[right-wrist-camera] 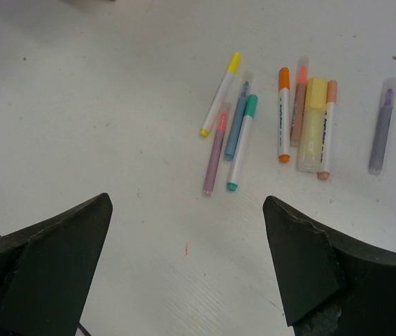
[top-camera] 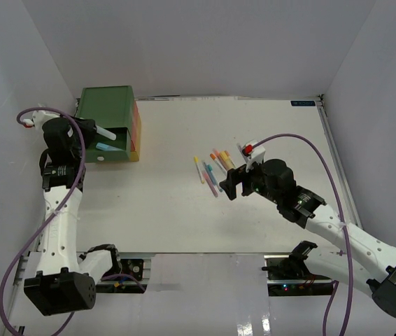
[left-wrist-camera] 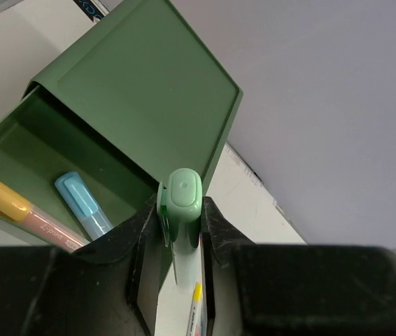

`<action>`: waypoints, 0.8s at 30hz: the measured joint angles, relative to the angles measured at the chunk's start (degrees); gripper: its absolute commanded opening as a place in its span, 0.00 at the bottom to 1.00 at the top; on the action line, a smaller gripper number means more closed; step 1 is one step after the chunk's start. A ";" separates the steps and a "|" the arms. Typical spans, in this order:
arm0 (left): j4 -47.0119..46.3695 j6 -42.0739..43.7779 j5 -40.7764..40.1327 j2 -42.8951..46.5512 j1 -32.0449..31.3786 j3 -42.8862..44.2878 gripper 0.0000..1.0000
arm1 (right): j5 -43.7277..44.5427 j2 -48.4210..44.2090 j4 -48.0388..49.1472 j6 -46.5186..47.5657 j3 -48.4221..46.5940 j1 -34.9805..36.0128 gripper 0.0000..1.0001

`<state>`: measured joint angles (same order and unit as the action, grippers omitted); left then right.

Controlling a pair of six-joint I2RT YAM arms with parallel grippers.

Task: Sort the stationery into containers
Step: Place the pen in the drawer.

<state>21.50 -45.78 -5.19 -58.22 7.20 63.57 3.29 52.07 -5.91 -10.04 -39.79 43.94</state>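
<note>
The containers (top-camera: pixel 107 105) stand stacked at the back left, green on top with orange and yellow edges (top-camera: pixel 136 133) showing below. The green drawer (left-wrist-camera: pixel 124 185) is pulled out, with a blue marker (left-wrist-camera: pixel 82 204) and a yellow-capped marker (left-wrist-camera: pixel 5 201) lying inside. Over the drawer's edge, my left gripper (left-wrist-camera: pixel 182 225) (top-camera: pixel 100 131) is shut on a pale green marker (left-wrist-camera: pixel 182 199). The rest of the stationery (top-camera: pixel 212 168) lies loose mid-table: yellow (right-wrist-camera: pixel 220 93), teal (right-wrist-camera: pixel 242 142), orange (right-wrist-camera: pixel 283 114), purple (right-wrist-camera: pixel 381 126) and others. My right gripper (right-wrist-camera: pixel 187 238) (top-camera: pixel 230 185) hovers just near of them, open and empty.
White walls enclose the table on three sides. A raised rail (top-camera: pixel 334 154) runs along the table's right edge. The left arm's purple cable (top-camera: pixel 26 119) loops beside the containers.
</note>
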 measured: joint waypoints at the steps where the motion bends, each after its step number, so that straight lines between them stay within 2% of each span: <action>1: -0.44 -0.13 0.15 -0.15 0.33 -0.24 0.24 | 0.04 -0.02 0.00 0.04 0.13 0.00 0.95; 5: -1.81 -0.46 0.52 -1.57 1.20 -1.51 0.37 | 1.07 -0.22 -0.46 0.26 0.31 0.00 0.94; 8: -2.38 -0.55 0.66 -3.02 1.66 -2.19 0.42 | 1.53 -0.68 -0.59 0.39 0.31 0.00 0.94; 12: -2.84 -0.33 0.85 -4.63 2.40 -2.25 0.53 | 2.12 -0.87 -0.74 0.48 0.33 0.00 0.94; 15: -3.21 -0.09 0.98 -5.40 2.89 -2.25 0.57 | 2.91 -0.87 -1.27 0.68 0.33 0.00 0.94; 19: -3.19 0.90 1.18 -6.10 3.43 -2.25 0.73 | 4.24 -0.85 -1.46 1.27 0.33 0.00 0.94; 24: -2.38 2.62 1.16 -6.58 4.04 -2.21 0.86 | 5.90 0.11 -1.70 1.77 0.33 0.00 0.94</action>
<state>19.11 -43.16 -4.03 -64.79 11.25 61.36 9.19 52.18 -7.62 -8.27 -39.46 43.94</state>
